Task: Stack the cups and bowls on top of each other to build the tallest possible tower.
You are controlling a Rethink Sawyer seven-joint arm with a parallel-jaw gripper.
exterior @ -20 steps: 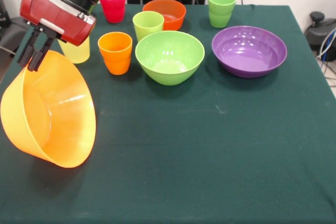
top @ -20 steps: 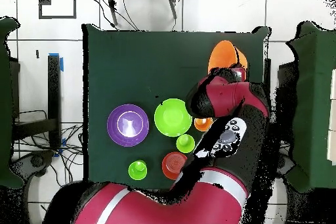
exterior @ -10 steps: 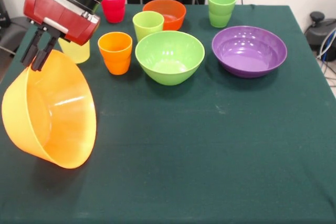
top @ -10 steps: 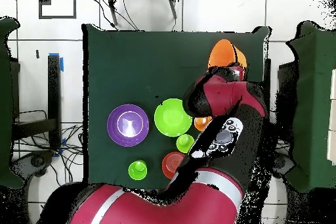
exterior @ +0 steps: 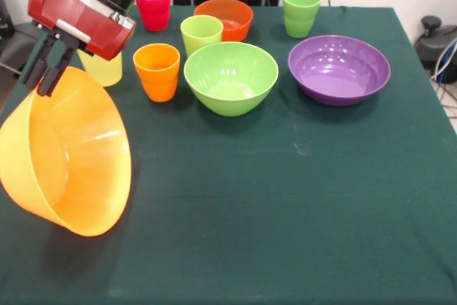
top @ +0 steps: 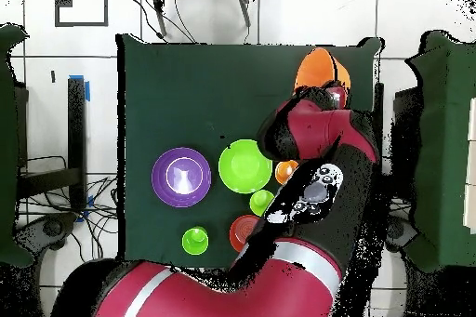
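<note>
Item: large orange bowl (exterior: 64, 155), tilted, rim pinched by end effector (exterior: 44, 76), hanging beside the yellow cup (exterior: 103, 69). Risk: thin rim grip; bowl may slip, swing, strike that cup.

Glossy plastic ware on a matt cloth-covered table

The large orange bowl (exterior: 66, 155) looks like thin, translucent plastic with a soft sheen; the lime green bowl (exterior: 230, 76) and purple bowl (exterior: 339, 68) are smooth, opaque and glossy, with bright highlights inside. The orange cup (exterior: 157, 71) and red cup (exterior: 154, 5) look like smooth plastic, less shiny. The table (exterior: 300, 205) wears a dark green matt cloth, faintly flecked. The arm's red shell (exterior: 78, 16) seems hard moulded plastic, semi-gloss, perhaps painted metal.
</note>
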